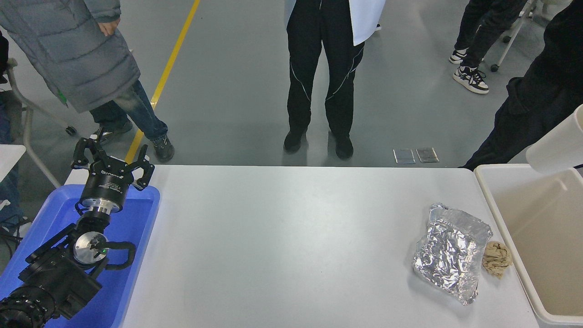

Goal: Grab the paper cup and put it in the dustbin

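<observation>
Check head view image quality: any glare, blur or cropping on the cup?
Head view: sharp and evenly lit; specular glare on the foil bag; soft sheen on the table; the paper cup is cropped by the right edge, right gripper out of frame.

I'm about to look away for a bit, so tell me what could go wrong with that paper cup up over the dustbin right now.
1. The paper cup hangs tilted above the dustbin's far corner, so a release might bounce it off the rim onto the floor.
2. The right gripper is out of view, so its hold cannot be checked.
</observation>
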Controlling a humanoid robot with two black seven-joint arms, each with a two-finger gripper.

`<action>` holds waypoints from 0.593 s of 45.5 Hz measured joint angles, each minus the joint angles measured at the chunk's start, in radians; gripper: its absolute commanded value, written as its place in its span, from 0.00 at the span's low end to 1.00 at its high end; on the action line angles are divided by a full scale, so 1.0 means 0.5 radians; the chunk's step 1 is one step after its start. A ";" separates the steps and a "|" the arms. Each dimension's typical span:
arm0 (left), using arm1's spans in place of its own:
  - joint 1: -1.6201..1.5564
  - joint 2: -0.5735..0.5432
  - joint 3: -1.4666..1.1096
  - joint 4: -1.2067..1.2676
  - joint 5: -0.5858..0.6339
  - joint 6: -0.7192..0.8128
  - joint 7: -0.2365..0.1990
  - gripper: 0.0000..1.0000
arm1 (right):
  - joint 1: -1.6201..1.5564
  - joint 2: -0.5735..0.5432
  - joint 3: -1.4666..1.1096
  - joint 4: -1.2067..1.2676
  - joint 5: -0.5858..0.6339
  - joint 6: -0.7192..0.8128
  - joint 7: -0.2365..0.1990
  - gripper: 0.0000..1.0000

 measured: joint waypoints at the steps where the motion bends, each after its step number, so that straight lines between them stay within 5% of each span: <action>1: 0.000 0.000 0.000 0.000 0.000 0.000 0.000 0.98 | -0.015 -0.011 0.001 -0.009 0.000 0.000 -0.001 0.00; 12: 0.000 0.000 0.000 0.000 0.000 0.000 0.000 0.98 | -0.353 -0.187 0.056 -0.247 0.037 -0.071 -0.006 0.00; 27: 0.000 0.000 0.000 0.000 -0.001 -0.003 0.000 0.98 | -1.251 -0.424 0.584 -0.672 0.110 -0.585 -0.006 0.00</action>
